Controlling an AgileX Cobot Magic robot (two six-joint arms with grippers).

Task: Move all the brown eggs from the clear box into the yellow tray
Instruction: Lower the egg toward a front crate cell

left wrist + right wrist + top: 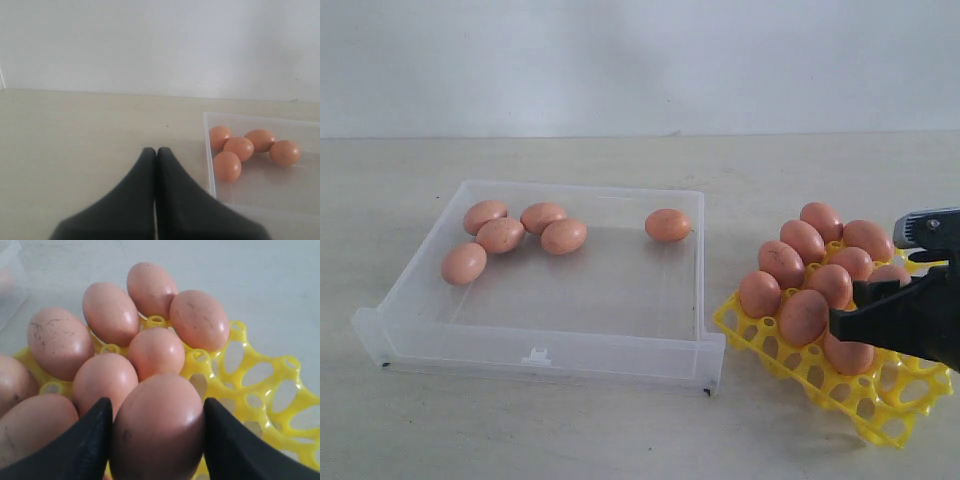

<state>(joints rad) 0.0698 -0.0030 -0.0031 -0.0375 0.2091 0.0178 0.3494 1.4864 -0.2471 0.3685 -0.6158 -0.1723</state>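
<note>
On the counter [620, 430], the box [540, 345] sat left of the tray [880, 410]; six eggs [564, 236] lay toward its back wall.

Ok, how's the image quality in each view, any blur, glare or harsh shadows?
Exterior view: soft even light, only a faint shadow under the yellow tray. Left wrist view: the shut left pincer looks blurred, too close. Right wrist view: mild sheen on the egg in the right pincer.

We log the brown eggs [157, 425] as smooth shells with a soft sheen and faint dark specks. Clear box [550, 345]: see-through plastic, slightly frosted. Yellow tray [216, 382]: glossy moulded plastic. Right gripper [156, 412]: matt black fingers [92, 440], plastic-looking. Table [620, 430]: pale, matt, faint wood-like grain. Wall [620, 60]: matt white.
</note>
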